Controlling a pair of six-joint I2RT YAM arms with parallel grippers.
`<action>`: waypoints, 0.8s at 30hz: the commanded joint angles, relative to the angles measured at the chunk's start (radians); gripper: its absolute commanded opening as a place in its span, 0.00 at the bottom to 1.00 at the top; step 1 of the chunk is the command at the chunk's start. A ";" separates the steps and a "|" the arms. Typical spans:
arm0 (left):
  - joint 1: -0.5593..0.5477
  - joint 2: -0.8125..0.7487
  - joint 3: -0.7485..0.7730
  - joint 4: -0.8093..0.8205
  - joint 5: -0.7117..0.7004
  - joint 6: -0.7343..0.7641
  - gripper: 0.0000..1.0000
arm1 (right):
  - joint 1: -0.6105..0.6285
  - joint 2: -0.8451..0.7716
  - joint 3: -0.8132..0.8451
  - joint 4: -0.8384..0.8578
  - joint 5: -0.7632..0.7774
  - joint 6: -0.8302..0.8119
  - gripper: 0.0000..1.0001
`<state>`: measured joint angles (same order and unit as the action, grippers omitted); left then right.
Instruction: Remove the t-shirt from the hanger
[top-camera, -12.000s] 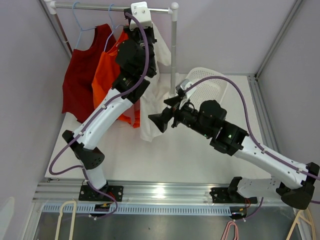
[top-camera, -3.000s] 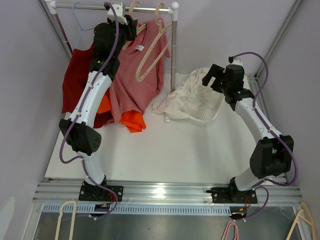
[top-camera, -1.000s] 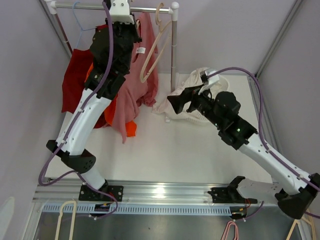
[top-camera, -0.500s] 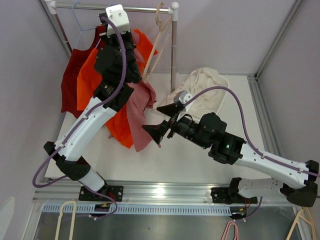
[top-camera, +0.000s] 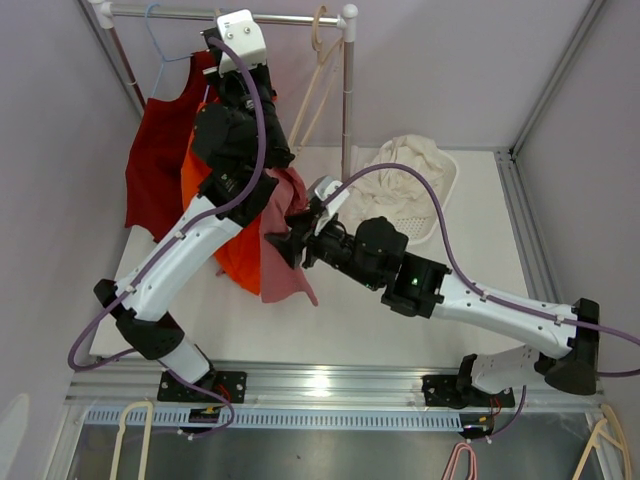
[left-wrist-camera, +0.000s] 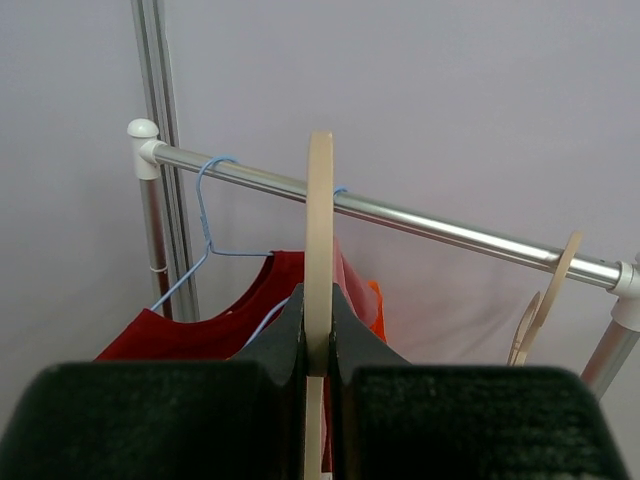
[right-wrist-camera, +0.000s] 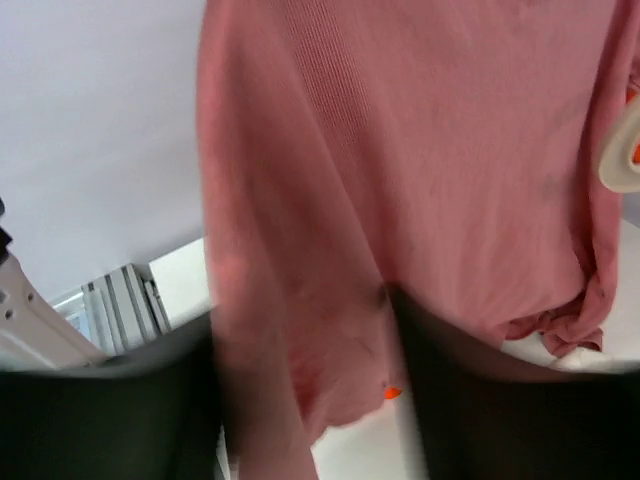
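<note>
Left jaws: closed tight on a cream hanger (left-wrist-camera: 320, 250), which is pinched edge-on between the two pads and stands upright. Its upper end crosses in front of the rail (left-wrist-camera: 420, 222); can't tell if it is hooked on.

Right jaws: half open and closing, one dark finger (right-wrist-camera: 110, 420) on each side of a hanging fold of the pink t-shirt (right-wrist-camera: 420, 180). The cloth lies between them and no pinch is visible.

T-shirt in the top view (top-camera: 285, 260): it hangs down alongside the left arm (top-camera: 190, 255), with its lower edge over the desk (top-camera: 400, 330) and the right arm's wrist pushed up against it.

An orange garment (top-camera: 232, 262) is just behind the t-shirt. A red garment (top-camera: 155, 170) hangs farther left on a blue wire hanger (left-wrist-camera: 205, 230). A bare cream hanger hangs at the rail's right end. A white basket (top-camera: 440, 200) sits at the back right of the desk, with pale cloth (top-camera: 410, 165) heaped in it.
</note>
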<state>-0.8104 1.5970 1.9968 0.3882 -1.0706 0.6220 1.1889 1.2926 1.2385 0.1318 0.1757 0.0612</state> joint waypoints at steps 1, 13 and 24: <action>-0.013 -0.006 0.053 0.063 0.024 0.021 0.01 | 0.005 0.031 0.111 0.036 0.045 -0.026 0.45; 0.111 0.170 0.313 -0.316 0.225 -0.216 0.01 | 0.202 -0.093 0.044 -0.095 0.209 -0.011 0.00; 0.175 0.304 0.444 -0.377 0.287 -0.241 0.01 | 0.520 -0.111 0.012 -0.204 0.429 0.025 0.00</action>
<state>-0.6773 1.9087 2.3947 -0.0006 -0.8650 0.4435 1.6245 1.2003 1.2636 -0.0505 0.5694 0.0525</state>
